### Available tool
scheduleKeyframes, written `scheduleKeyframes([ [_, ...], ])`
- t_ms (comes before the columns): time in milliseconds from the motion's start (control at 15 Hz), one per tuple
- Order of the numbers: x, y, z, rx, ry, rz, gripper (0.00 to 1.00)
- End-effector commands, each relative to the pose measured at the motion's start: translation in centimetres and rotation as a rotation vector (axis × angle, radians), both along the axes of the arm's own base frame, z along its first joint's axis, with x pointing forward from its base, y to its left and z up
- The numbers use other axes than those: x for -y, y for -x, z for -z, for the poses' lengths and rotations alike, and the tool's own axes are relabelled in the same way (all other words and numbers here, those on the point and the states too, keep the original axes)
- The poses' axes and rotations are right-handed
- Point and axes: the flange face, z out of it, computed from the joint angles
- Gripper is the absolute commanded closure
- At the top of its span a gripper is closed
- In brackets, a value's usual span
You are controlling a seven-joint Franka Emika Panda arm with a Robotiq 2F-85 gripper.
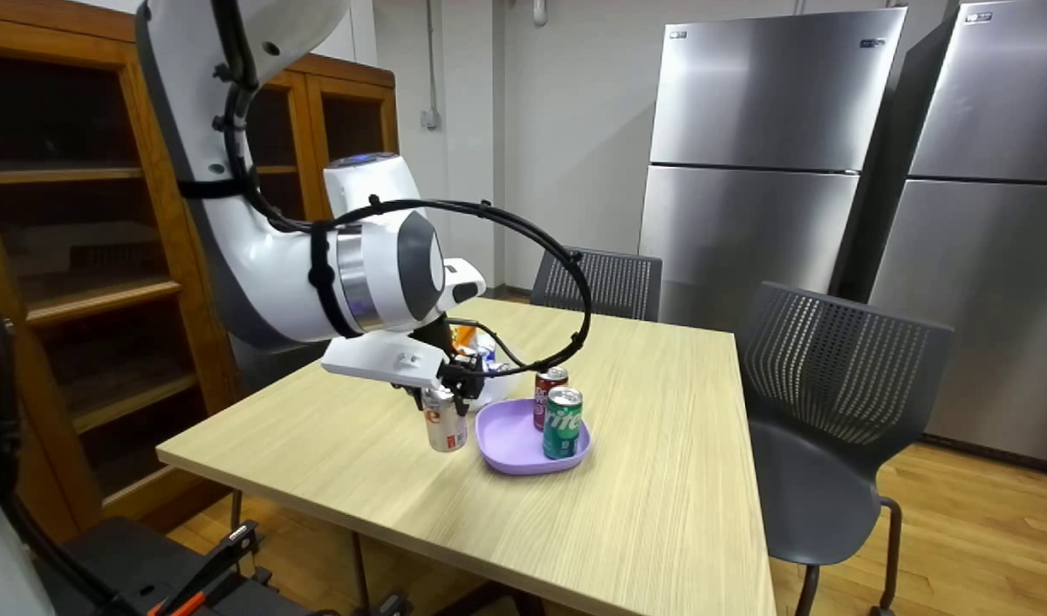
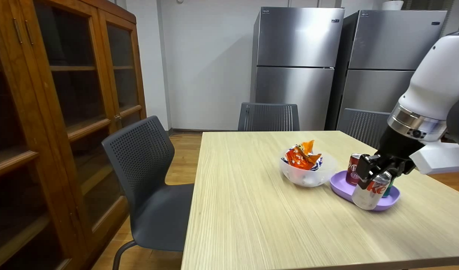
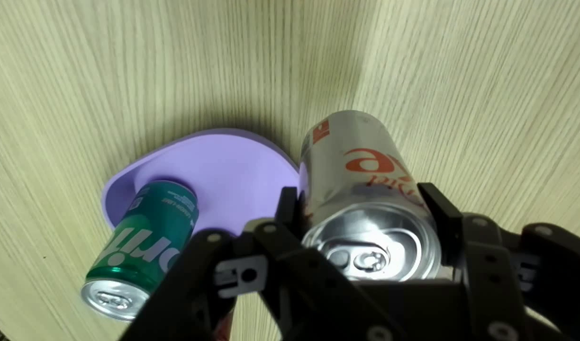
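A purple plate (image 3: 238,166) is borne by a wooden table (image 1: 660,513), with fridges (image 1: 763,239) beyond. Beside the plate, a silver can (image 3: 356,161) is clasped by the gripper (image 3: 363,213), its pull tab (image 3: 366,260) shown only in the wrist view.

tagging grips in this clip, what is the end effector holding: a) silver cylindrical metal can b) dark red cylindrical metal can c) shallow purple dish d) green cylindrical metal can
a, because the wrist view shows black fingers of the end effector on both sides of the silver cylindrical metal can.
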Motion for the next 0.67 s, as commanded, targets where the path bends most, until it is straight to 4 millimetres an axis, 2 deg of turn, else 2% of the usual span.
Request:
scheduleKeyframes([
  [0,0.5,-0.8,-0.7,0.031,-0.011,0.009,0.61],
  [267,0.6,-2.4,-0.8,0.041,-0.021,0.016,0.61],
  [600,1.9,-4.6,-0.7,0.052,-0.043,0.045,0.61],
])
